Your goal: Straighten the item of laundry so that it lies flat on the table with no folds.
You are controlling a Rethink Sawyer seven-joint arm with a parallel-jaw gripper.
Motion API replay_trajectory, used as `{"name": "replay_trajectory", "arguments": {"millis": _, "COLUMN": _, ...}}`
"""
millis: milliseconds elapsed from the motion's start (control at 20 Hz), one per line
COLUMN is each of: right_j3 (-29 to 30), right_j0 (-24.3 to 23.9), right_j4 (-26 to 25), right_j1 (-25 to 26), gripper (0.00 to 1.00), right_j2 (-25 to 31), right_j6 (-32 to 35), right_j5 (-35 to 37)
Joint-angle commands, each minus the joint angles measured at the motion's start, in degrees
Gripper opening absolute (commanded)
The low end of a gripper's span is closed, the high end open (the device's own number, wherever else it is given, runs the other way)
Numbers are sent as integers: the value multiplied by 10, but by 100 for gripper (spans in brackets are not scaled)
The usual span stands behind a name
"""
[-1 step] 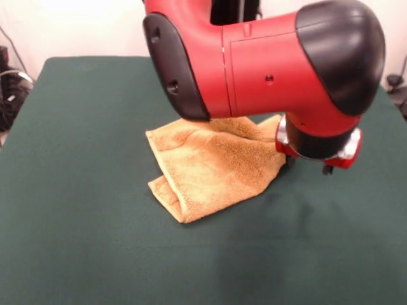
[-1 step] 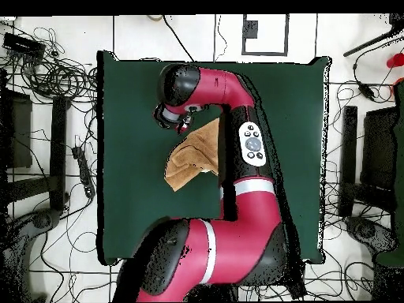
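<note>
The item of laundry [image 1: 213, 168] is an orange-tan terry towel lying crumpled near the middle of the dark green table [image 1: 95, 254]. Its left side is folded over onto itself, and its far edge is hidden behind the red arm. In the overhead view the towel [image 2: 193, 154] shows as a bunched, slanted shape, partly covered by the arm. My gripper [image 1: 308, 166] hangs under the black and red wrist, well above the table at the towel's right corner. Seen from above, the gripper [image 2: 185, 121] sits at the towel's upper end. It holds no cloth.
The arm's big red links [image 1: 254, 63] hang over the back of the towel. Green cloth [image 2: 134, 95] spreads wide on every side of the towel. Cables [image 2: 55, 71] and dark equipment [image 2: 371, 158] lie on the floor round the table.
</note>
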Motion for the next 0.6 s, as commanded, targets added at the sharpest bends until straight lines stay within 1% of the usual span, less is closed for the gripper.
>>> {"name": "replay_trajectory", "arguments": {"millis": 50, "right_j3": 225, "right_j0": -35, "right_j4": 27, "right_j1": -134, "gripper": 100, "right_j2": -4, "right_j6": -11, "right_j5": -78}}
{"name": "replay_trajectory", "arguments": {"millis": 150, "right_j3": 255, "right_j0": -44, "right_j4": 25, "right_j1": -156, "gripper": 100, "right_j2": -2, "right_j6": -23, "right_j5": -87}}
{"name": "replay_trajectory", "arguments": {"millis": 350, "right_j3": 285, "right_j0": -64, "right_j4": 27, "right_j1": -187, "gripper": 100, "right_j2": 9, "right_j6": -37, "right_j5": -75}}
{"name": "replay_trajectory", "arguments": {"millis": 500, "right_j3": 305, "right_j0": -69, "right_j4": 26, "right_j1": -193, "gripper": 100, "right_j2": 15, "right_j6": -24, "right_j5": -97}}
{"name": "replay_trajectory", "arguments": {"millis": 600, "right_j3": 309, "right_j0": -64, "right_j4": 19, "right_j1": -184, "gripper": 100, "right_j2": 16, "right_j6": -9, "right_j5": -119}}
